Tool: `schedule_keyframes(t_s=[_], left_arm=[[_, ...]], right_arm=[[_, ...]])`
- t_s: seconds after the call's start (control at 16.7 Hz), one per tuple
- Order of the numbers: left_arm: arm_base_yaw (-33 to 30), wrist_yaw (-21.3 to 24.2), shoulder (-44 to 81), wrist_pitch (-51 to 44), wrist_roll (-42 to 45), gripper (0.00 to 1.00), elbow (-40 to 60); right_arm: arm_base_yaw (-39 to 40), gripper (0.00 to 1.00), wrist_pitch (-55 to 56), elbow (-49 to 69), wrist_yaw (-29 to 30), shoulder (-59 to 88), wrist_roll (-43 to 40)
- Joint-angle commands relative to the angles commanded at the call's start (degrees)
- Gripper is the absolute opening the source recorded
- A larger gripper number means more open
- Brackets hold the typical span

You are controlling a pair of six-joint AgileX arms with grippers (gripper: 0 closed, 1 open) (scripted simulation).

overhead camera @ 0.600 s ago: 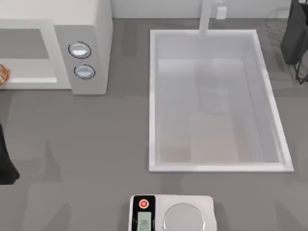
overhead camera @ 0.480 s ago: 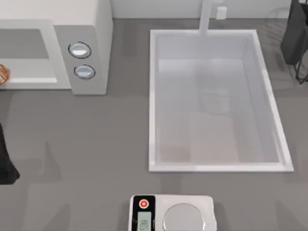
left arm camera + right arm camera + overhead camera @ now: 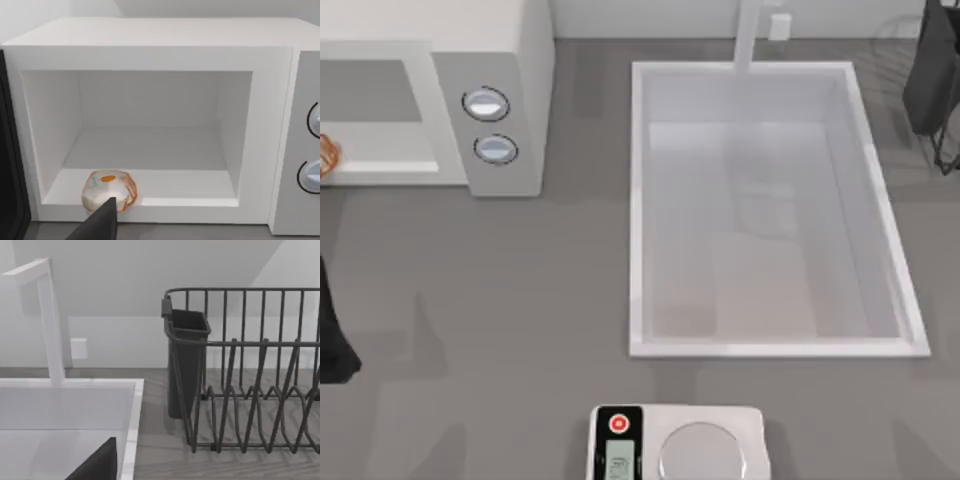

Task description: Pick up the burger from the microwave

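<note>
One burger (image 3: 109, 190), rounded and whitish with orange patches, sits at the front edge of the open microwave (image 3: 150, 47) cavity floor, toward the door side, with a dark fingertip of the left pincer (image 3: 100, 222) just before it; whether that pincer is wide or narrow cannot be told. A clean pick likely calls for a low, level reach over the sill, fingers straddling the burger without nudging it deeper. Around it lie the grey bench (image 3: 520, 290), a white sink (image 3: 638, 200), a scale (image 3: 680, 440) and a wire dish rack (image 3: 250, 370) by the parked right arm.

The top view's left edge cuts off the burger (image 3: 326, 156) and the microwave (image 3: 490, 60).
</note>
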State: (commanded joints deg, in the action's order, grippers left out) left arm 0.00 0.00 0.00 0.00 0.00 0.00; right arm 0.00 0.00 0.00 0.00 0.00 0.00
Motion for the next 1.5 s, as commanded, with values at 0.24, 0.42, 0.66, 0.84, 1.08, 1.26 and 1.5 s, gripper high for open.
schedule_keyframes(t_s=[0.24,0.42,0.66,0.84,1.08,1.26,1.5], left_arm=[[0.0,0.0,0.0,0.0,0.0,1.00,0.0],[0.0,0.0,0.0,0.0,0.0,1.00,0.0],[0.0,0.0,0.0,0.0,0.0,1.00,0.0],[0.0,0.0,0.0,0.0,0.0,1.00,0.0],[0.6,0.6,5.5,2.8,0.3,1.00,2.0],[1.6,1.8,15.3,7.6,0.7,1.00,5.4],[3.5,3.9,33.8,16.8,1.5,1.00,11.9]], right_arm=[[0.0,1.00,0.0,0.0,0.0,0.0,0.0],[0.0,1.00,0.0,0.0,0.0,0.0,0.0],[0.0,1.00,0.0,0.0,0.0,0.0,0.0],[0.0,1.00,0.0,0.0,0.0,0.0,0.0],[0.0,1.00,0.0,0.0,0.0,0.0,0.0],[0.0,1.00,0.0,0.0,0.0,0.0,0.0],[0.0,1.00,0.0,0.0,0.0,0.0,0.0]])
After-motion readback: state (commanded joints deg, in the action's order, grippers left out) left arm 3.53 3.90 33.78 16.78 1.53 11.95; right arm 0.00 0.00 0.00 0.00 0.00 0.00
